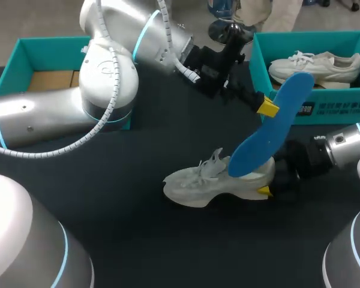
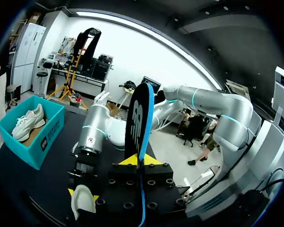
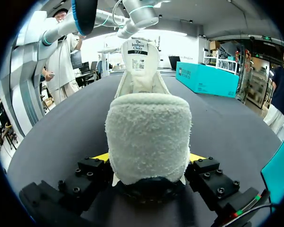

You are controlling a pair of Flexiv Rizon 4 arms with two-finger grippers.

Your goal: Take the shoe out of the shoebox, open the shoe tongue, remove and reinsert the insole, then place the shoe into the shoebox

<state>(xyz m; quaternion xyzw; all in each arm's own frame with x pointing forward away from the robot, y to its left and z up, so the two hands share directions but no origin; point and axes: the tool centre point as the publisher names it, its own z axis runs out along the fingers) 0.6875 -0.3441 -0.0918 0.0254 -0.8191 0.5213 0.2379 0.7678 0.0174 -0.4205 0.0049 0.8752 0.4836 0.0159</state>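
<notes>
1. White shoe [image 1: 198, 183] is lying on the black table [image 1: 108, 228], toe leftward.
2. Left gripper [image 1: 267, 108] is clamping the blue insole [image 1: 270, 135], held tilted over the shoe's opening.
3. Right gripper [image 1: 265, 191] is squeezing the shoe's heel.
4. Teal shoebox [image 1: 348, 108] is holding a second shoe [image 1: 315, 66].

A tool could pass on the surface [image 1: 168, 252] on the near side of the shoe [image 1: 210, 183] and past its toe. The blue insole [image 1: 276, 126] leans over the shoe's heel. The right tool [image 1: 267, 185] grips that heel, and the shoebox [image 1: 324, 108] stands behind.
</notes>
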